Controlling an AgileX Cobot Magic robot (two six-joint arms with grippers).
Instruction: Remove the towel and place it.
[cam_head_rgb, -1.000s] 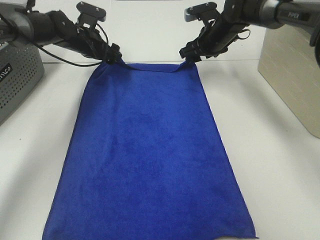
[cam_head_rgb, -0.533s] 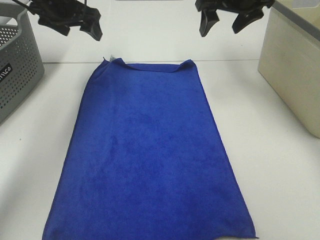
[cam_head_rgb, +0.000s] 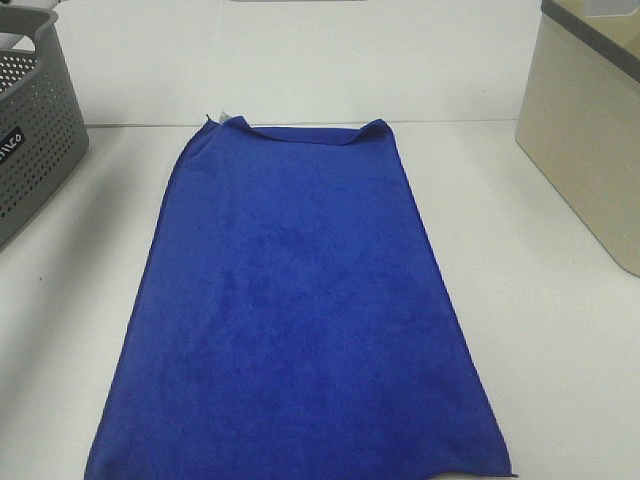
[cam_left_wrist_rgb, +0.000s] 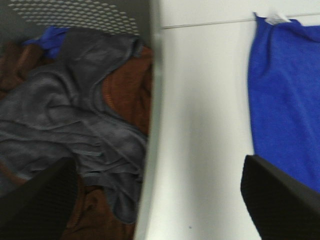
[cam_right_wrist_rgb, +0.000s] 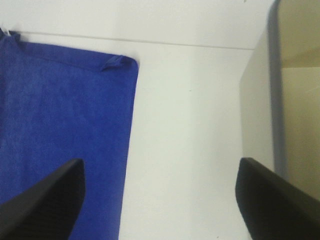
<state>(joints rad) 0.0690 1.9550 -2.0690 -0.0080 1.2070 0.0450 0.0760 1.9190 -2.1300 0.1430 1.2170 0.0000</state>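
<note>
Two end effectors spread wide, empty, grey basket (cam_left_wrist_rgb: 150, 100) holding crumpled grey and brown cloths (cam_left_wrist_rgb: 75, 130), towel (cam_head_rgb: 300, 320) flat on table (cam_head_rgb: 540, 300)

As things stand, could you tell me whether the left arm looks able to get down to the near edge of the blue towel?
Probably yes. The left gripper is open and empty above bare table, between the grey basket and the towel. Nothing lies on the towel or blocks that side.

The high camera looks down the tabletop (cam_head_rgb: 560, 330) from its near end, taking in most of the towel (cam_head_rgb: 300, 320). Each wrist camera looks down at a slant from well above, sharing one far towel corner with it, beside a basket.
</note>
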